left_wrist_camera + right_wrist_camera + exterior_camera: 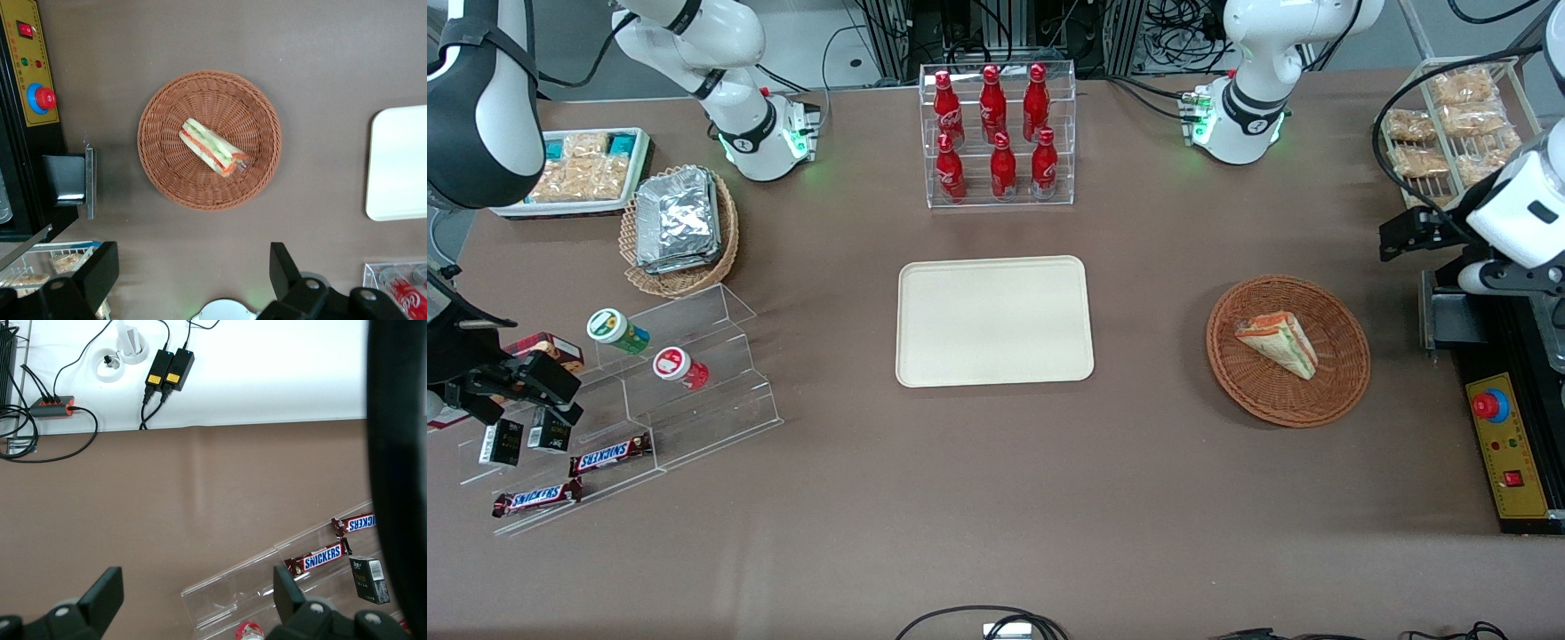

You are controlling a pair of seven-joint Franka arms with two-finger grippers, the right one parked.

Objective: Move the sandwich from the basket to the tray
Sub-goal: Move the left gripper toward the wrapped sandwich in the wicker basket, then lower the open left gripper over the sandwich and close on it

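**Caller:** While the front camera looked down on the brown table, the small triangular wedge of white bread in clear wrap, the sandwich (1279,341), lay inside the round reddish-brown wicker basket (1288,405) toward the working arm's end. What sat at centre?

**Analyst:** At centre sat the flat cream-beige rectangular tray with rounded corners (994,320), well apart from the basket and with nothing on it. Farther from the camera than the tray stood the clear acrylic rack of red bottles (998,133). The left arm's black two-finger gripper (1405,233) hung at the table's edge, above and to the side of the basket, touching neither it nor the sandwich. From that angle I couldn't judge its spread.

**Caller:** And the left wrist camera?

**Analyst:** It settled that. The two black fingers (285,270) were spread wide apart, gripping nothing, with bare tabletop in the gap. The basket (157,160) was in full sight, the sandwich (212,147) lying across its middle with orange, red and green filling along its edge. A corner of the tray (400,163) showed, and the yellow control panel with its red button (30,73) sat beside the basket.

**Caller:** The right wrist camera?

**Analyst:** Snickers bars (321,557) on a clear acrylic step (233,593).
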